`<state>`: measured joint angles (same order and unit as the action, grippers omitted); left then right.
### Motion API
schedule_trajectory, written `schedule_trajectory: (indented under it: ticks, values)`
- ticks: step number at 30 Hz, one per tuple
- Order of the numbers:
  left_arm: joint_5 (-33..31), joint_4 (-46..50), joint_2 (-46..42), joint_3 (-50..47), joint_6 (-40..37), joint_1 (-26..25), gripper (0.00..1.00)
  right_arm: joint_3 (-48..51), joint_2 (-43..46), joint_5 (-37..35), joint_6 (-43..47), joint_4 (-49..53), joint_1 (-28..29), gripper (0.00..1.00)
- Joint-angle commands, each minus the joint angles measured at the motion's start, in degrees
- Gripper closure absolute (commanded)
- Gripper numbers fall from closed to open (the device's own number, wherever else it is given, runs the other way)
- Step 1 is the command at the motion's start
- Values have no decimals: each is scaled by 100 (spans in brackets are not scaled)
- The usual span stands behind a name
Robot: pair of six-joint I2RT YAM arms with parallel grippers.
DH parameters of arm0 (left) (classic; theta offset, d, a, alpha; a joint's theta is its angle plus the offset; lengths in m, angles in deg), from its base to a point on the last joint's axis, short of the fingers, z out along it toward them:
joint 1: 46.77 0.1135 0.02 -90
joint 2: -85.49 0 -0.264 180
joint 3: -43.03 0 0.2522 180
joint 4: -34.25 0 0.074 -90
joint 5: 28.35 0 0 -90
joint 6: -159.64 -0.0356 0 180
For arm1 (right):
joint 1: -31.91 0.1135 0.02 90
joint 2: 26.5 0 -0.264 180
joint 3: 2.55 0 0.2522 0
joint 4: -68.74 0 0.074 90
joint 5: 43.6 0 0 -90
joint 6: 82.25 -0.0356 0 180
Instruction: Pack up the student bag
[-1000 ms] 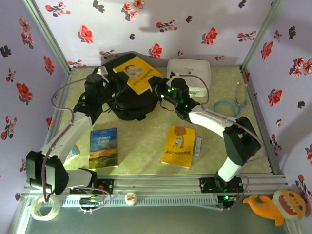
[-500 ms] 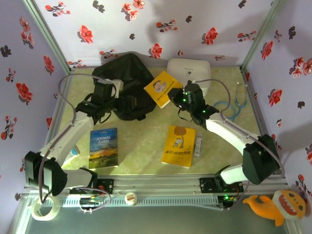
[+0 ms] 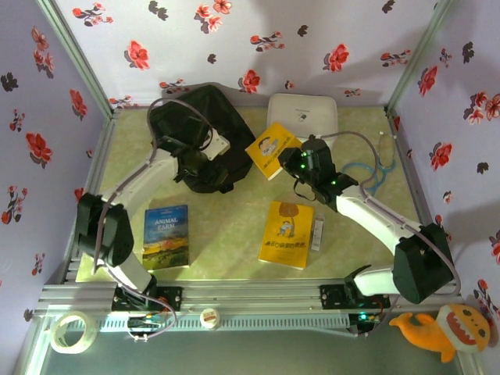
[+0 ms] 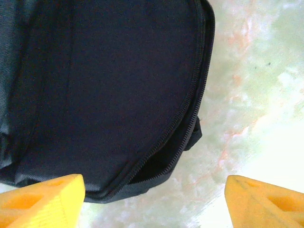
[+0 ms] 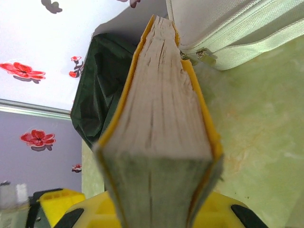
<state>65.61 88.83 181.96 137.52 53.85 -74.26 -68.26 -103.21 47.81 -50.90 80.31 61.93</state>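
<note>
Right wrist view: our right end effector [image 5: 156,214] grips the thick yellow paper book [image 5: 161,109]; the big black cloth backpack [image 5: 102,95] lies ahead-left. Our left end effector [image 4: 154,199] hangs open over it. Its narrow zipper gap [image 4: 156,166] may block the book.

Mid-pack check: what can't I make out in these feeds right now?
Left wrist view: the inside of the backpack; its zipper gap is just dark.
Left wrist view: the left gripper, its fingers cut off by the bottom edge.
Right wrist view: the cover of the yellow book in the right gripper; page edges face the camera.
Top view: the slim item beside the lying book, too small to identify.
</note>
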Motion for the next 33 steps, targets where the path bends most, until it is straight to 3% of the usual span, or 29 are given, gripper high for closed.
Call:
schedule_trajectory:
  ticks: [1, 7, 13, 19, 26, 29, 33]
  values:
    - [-70, 658, 444, 527, -802, 38, 26, 56, 212, -56, -24, -462, -5, 84]
    - [-82, 1048, 1272, 1273, -1073, 68, 42, 102, 149, 26, -161, -570, -5, 84]
    - [-126, 1144, 1694, 1685, -1261, 102, 47, 114, 54, 184, -303, -672, -5, 84]
    - [-626, 991, 1790, 1837, -1189, 101, 57, 133, 41, 192, -330, -707, -5, 84]
    - [-661, 1110, 2001, 1954, -1211, 81, 52, 145, -21, 268, -383, -791, -5, 84]
    - [-675, 1378, 2124, 1955, -1513, -15, 46, 150, -24, 263, -383, -774, -5, 83]
    - [-948, 1429, 2205, 2022, -1762, -132, 46, 141, -24, 272, -392, -780, -5, 83]
